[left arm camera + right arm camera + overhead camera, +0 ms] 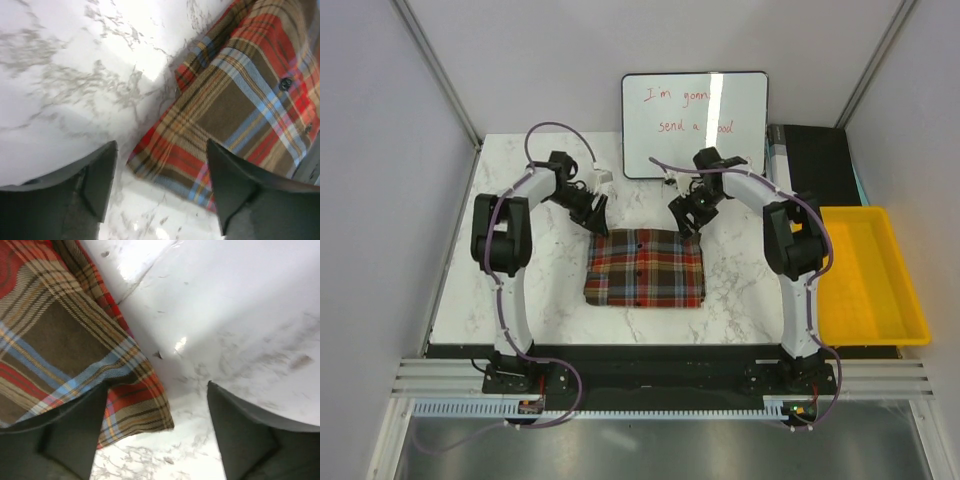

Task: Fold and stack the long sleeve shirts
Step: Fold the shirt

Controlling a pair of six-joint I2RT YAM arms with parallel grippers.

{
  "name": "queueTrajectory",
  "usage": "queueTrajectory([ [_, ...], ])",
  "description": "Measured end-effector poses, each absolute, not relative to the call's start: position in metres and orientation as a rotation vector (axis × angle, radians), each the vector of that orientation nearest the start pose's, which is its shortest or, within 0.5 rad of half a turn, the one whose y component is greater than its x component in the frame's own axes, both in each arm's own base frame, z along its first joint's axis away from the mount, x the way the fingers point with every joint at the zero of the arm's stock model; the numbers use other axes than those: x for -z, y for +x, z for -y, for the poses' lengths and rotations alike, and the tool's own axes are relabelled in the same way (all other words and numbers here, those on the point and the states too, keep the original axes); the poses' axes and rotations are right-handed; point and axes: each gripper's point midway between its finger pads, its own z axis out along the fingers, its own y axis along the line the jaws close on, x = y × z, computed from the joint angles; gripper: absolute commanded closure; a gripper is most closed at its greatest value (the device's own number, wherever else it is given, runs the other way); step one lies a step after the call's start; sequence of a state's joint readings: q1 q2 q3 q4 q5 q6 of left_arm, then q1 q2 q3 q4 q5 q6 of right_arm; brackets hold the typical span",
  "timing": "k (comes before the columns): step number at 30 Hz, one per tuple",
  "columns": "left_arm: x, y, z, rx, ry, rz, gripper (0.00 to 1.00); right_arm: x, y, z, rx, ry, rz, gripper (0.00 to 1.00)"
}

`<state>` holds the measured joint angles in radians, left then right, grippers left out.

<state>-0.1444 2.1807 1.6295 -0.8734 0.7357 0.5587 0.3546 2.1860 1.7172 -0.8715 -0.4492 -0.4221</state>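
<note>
The left hand (592,215), two dark, matte, wedge-shaped fingers (95,180), stands with a wide gap and holds nothing; in its wrist view the far left corner of the folded plaid flannel long sleeve shirt (645,268) lies below that gap, a soft layered edge with a hemmed border. The right hand (685,218) mirrors it at the shirt's far right corner, its blunt dark fingers (65,435) likewise parted and empty, the left one overlapping the cloth in its own view so that contact cannot be told. The shirt is folded into a rectangular pad of woven red-orange, brown, pale blue and tan checks, with small dark round buttons along a central placket, and lies flat in the middle of the white, grey-veined, glossy marble-look desk (520,280). Beyond the hands, at the far edge, stands a rounded-corner white whiteboard (695,125) with red handwriting. Off the desk's right edge sits a shallow rectangular yellow plastic bin (870,275), with a flat black slab (820,160) just beyond it.
</note>
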Motion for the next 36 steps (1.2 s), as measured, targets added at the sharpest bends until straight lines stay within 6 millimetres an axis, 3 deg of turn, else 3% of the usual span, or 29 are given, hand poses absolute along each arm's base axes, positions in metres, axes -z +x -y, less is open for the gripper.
queueTrajectory([
  [3,-0.062,0.401,0.147,0.96,0.897,-2.452,0.01,-0.058,0.397,-0.203,-0.657,-1.02,-2.572,0.02],
  [7,-0.149,0.403,0.133,0.892,0.843,-2.259,0.01,-0.132,0.407,-0.195,-0.757,-0.827,-2.444,0.02],
  [10,-0.225,0.381,0.142,0.892,0.83,-2.062,0.01,-0.195,0.409,-0.201,-0.872,-0.677,-2.302,0.02],
  [12,-0.264,0.356,0.156,0.959,0.84,-1.924,0.01,-0.225,0.402,-0.212,-0.995,-0.54,-2.237,0.02],
  [15,-0.285,0.324,0.176,1.153,0.791,-1.834,0.01,-0.236,0.384,-0.239,-1.276,-0.342,-2.204,0.02],
  [18,-0.268,0.317,0.193,1.385,0.683,-1.877,0.01,-0.21,0.374,-0.267,-1.503,-0.136,-2.245,0.02],
  [21,-0.218,0.32,0.214,1.551,0.514,-2.031,0.01,-0.172,0.361,-0.294,-1.668,0.071,-2.33,0.02],
  [25,-0.15,0.305,0.249,1.719,0.278,-2.273,0.01,-0.15,0.359,-0.317,-1.766,0.16,-2.367,0.02],
  [31,-0.104,0.332,0.258,1.706,0.003,-2.381,0.01,-0.127,0.374,-0.318,-1.787,0.237,-2.361,0.02],
  [36,-0.068,0.353,0.256,1.679,-0.122,-2.422,0.01,-0.064,0.38,-0.31,-1.747,0.349,-2.46,0.02],
])
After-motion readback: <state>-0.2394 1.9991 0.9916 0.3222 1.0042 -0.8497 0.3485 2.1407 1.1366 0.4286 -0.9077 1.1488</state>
